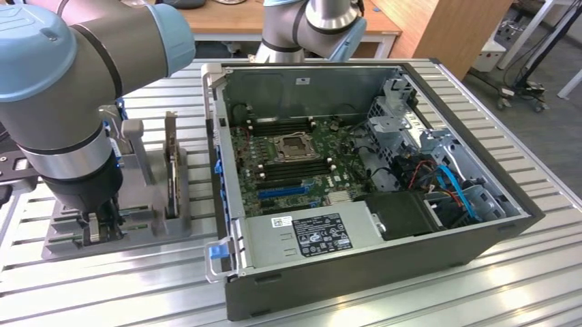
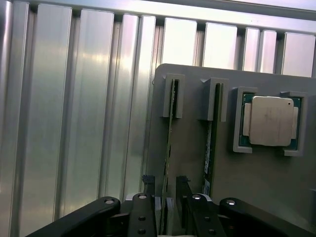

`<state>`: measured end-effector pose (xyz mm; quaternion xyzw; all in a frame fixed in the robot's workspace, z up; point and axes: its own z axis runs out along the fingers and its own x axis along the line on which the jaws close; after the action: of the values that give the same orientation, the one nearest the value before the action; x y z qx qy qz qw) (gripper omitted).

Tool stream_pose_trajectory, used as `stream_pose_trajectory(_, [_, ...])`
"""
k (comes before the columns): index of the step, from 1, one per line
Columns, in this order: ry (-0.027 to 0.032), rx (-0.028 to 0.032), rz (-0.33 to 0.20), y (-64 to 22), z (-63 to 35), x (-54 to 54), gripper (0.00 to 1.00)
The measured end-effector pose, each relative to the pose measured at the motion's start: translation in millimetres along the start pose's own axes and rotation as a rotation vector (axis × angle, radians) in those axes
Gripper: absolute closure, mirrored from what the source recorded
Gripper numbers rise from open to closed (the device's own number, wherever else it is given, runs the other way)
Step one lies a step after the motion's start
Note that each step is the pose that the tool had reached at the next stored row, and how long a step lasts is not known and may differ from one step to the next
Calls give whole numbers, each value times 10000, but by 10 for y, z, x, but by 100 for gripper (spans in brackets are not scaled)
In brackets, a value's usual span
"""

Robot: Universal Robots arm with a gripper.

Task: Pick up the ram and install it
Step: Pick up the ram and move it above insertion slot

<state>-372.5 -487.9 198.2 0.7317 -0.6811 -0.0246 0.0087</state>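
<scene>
The arm is low over the grey holder (image 1: 146, 228), and the gripper (image 1: 98, 231) hangs at the holder's front edge, on the side nearest the exterior camera. From the wrist you can see the fingers (image 2: 149, 190) are spread, released, one on each side of a thin board standing on edge. That board is the ram (image 2: 169, 133), seated in the slot nearest the holder's edge, and nothing is clamped on it. I can't tell whether either finger actually touches the stick.

A second stick (image 2: 210, 143) stands on edge in the next slot inward on the holder, parallel to the ram and apart from it. Beyond that, the square silver processor chip (image 2: 271, 121) lies flat in its own pocket of the holder. A taller expansion card (image 1: 170, 160) stands upright on the holder's case side. The case sits just beside the holder on the ribbed metal table (image 1: 91, 293).
</scene>
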Motion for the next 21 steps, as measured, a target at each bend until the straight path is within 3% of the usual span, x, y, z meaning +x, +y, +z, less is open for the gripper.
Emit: stream_pose_trajectory(21, [-8,4,172,-3,1,-11,69])
